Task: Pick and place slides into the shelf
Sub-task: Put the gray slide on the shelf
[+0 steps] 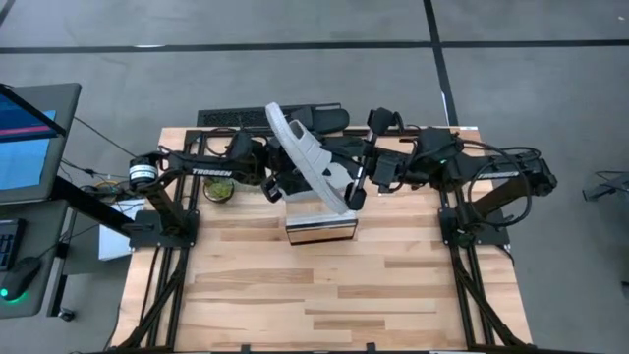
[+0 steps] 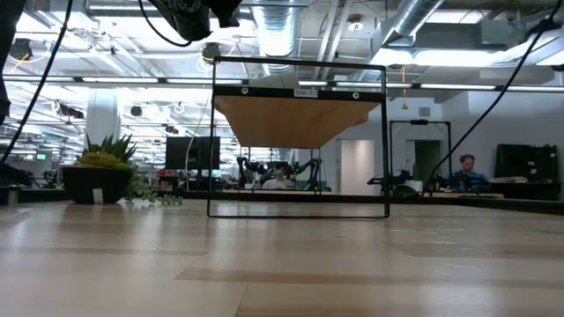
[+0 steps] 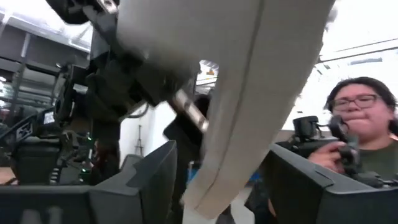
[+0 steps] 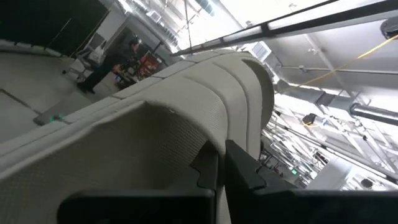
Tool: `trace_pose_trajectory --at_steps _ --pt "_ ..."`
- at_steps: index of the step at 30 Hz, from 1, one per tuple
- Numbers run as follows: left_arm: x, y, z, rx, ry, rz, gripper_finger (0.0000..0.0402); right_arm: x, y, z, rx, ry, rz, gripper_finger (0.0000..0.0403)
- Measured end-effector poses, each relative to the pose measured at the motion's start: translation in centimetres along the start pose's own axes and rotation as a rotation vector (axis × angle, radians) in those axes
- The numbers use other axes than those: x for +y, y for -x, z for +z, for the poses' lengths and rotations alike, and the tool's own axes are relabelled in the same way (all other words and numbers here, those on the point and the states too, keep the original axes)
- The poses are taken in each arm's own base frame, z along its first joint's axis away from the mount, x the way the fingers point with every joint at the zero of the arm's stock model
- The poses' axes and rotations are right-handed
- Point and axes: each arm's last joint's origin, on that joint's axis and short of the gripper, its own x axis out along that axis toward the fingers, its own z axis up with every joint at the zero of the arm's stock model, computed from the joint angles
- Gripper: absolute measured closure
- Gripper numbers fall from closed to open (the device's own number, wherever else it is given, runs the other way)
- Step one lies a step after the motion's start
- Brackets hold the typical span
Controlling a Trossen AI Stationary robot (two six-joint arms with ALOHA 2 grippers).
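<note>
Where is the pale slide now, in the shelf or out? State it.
Out: the pale slide hangs above the shelf, pinched by the right gripper.

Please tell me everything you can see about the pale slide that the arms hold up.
The pale slide is a pale grey open-toe sandal with a wide ribbed strap and a thick, matte, foam-like sole. It is held in the air, tilted, above the shelf, running diagonally in the high view. The right gripper is shut on its strap edge. The left gripper stands open around its sole edge.
</note>
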Motion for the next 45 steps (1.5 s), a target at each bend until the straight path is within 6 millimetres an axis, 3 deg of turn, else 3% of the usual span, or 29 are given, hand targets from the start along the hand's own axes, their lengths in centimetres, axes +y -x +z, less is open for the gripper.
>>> trace_pose_trajectory --at_steps 12,16,21,26,29,35,45 --pt "1.2 2.7 2.1 0.098 0.115 -0.048 0.0182 -1.0 3.4 1.0 0.165 0.214 0.036 0.0403" --pt "1.3 3.8 3.7 0.089 0.129 -0.031 0.0182 -1.7 4.7 0.6 0.250 0.262 0.061 0.0402" --pt "-1.1 4.9 8.4 0.058 0.034 -0.043 0.0182 -1.2 5.8 -1.2 0.444 0.341 0.182 0.0402" --pt "-5.7 5.2 13.1 0.050 -0.188 -0.102 0.0182 0.0 6.0 -2.9 0.535 0.342 0.279 0.0402" --pt "-8.2 5.2 14.9 0.043 -0.271 -0.118 0.0182 1.6 5.7 -4.1 0.541 0.359 0.353 0.0402" --pt "-10.8 5.0 16.4 0.083 -0.295 -0.139 0.0182 4.4 4.7 -6.0 0.500 0.391 0.530 0.0402" --pt "-10.7 4.8 16.3 0.092 -0.164 -0.114 0.0182 7.3 2.3 -6.9 0.357 0.551 0.749 0.0402"
